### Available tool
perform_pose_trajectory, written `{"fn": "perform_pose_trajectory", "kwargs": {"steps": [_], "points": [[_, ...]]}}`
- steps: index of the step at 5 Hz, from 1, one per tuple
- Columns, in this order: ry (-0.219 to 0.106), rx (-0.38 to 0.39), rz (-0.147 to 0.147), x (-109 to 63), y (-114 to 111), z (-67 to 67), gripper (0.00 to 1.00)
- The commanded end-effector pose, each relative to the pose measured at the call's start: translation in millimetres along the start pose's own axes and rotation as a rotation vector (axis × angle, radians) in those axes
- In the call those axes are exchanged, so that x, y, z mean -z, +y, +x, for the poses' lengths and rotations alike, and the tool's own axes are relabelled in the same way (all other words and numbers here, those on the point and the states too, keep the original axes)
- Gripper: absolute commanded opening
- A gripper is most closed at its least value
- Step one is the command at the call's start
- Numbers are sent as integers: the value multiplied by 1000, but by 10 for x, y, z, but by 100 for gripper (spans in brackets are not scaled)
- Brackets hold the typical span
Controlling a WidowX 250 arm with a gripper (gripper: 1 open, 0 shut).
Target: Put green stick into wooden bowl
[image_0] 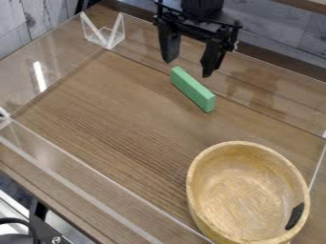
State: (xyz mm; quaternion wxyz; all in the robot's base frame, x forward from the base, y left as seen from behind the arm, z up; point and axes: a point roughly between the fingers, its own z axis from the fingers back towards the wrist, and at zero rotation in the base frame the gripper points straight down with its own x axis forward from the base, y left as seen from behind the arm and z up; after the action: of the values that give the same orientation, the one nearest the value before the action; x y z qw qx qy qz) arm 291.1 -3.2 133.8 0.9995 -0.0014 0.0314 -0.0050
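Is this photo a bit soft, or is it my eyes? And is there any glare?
Camera view: the whole picture is soft, so the wood grain looks smeary; a pale sheen lies on the tabletop's left side, and the black gripper shows little detail.

We see a flat, block-like bar in bright, even green, its top face lighter than its shaded long side. The large round wooden bowl shows us a pale, creamy tan, with a warmer yellow-tan rim and one small black mark at its edge. Beneath, we find a smooth wooden tabletop in medium brown (almost caramel, to our eyes), streaked with fine darker grain lines. The jointed mechanical gripper is matte black.
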Motion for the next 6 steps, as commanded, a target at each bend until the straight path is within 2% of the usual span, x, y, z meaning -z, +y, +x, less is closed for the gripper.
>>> {"fn": "perform_pose_trajectory", "kwargs": {"steps": [1,2,3,4,5,6], "points": [[3,113,0,116,32,9,100],[16,318,5,285,49,-16,100],[-16,566,17,364,63,17,100],[-29,809,50,389,73,85,100],[-21,928,96,433,88,130,100],[-13,943,120,487,104,149,100]]}}
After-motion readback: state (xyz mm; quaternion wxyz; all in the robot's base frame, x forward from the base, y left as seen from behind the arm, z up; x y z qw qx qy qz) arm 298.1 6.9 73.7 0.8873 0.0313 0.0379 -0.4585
